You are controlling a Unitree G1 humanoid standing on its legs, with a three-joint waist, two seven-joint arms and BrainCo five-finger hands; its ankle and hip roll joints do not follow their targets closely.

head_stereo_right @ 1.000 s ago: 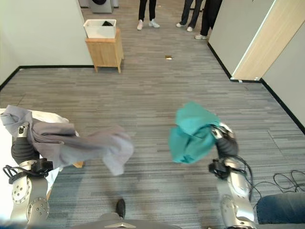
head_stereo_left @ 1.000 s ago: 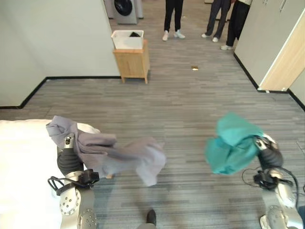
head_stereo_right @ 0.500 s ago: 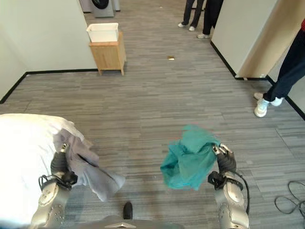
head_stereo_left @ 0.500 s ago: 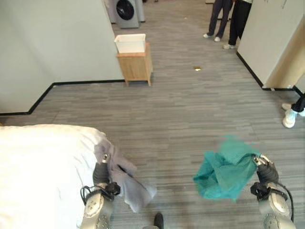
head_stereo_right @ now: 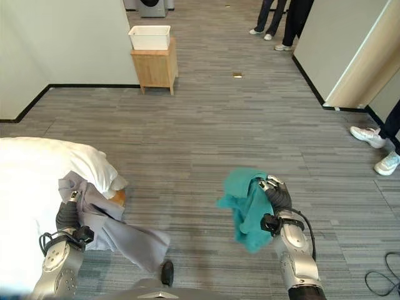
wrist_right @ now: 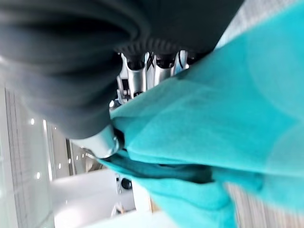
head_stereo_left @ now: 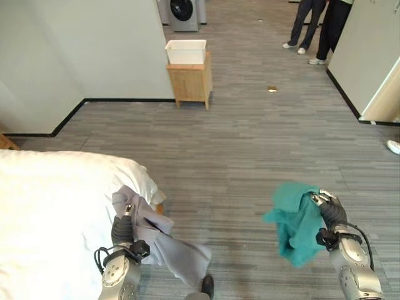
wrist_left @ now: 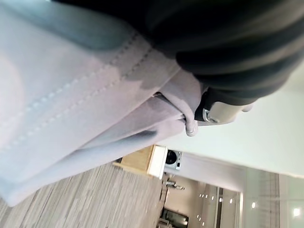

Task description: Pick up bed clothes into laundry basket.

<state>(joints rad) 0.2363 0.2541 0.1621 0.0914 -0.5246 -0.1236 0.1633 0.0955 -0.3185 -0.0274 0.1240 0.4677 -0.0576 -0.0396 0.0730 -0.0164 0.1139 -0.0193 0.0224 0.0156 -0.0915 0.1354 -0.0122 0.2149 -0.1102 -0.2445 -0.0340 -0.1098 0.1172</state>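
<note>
Cloth fills both hands. The left hand (head_stereo_left: 123,228) is closed on a pale grey garment (head_stereo_left: 164,244), a soft, matte knit with a double row of stitching along one seam, seen close in the left wrist view. The garment bunches at the fingers and hangs in a long, limp fold; its long axis runs from the hand down and toward the robot's right, ending in a loose tail above the floor. The right hand (head_stereo_right: 277,195) is clenched round a teal cloth (head_stereo_right: 246,205), thin and smooth, crumpled into a rounded mass at the grip. Its free end droops straight down below the hand, so its long axis is near vertical. In the right wrist view (wrist_right: 142,66) the silver fingers are curled into the teal folds.

Both cloths are held in the air, well apart from each other, over a grey wood-grain plank floor (head_stereo_left: 250,144). A bed (head_stereo_left: 56,212) with a white, smooth, puffy cover lies at the robot's left, just beside the left hand. The laundry basket (head_stereo_left: 185,52), a white rectangular open tub, sits on a small light-wood cabinet (head_stereo_left: 189,84) against the far wall, well away from both hands. A washing machine (head_stereo_left: 182,11) stands beyond it. Legs of persons (head_stereo_left: 319,28) show at the far right.
</note>
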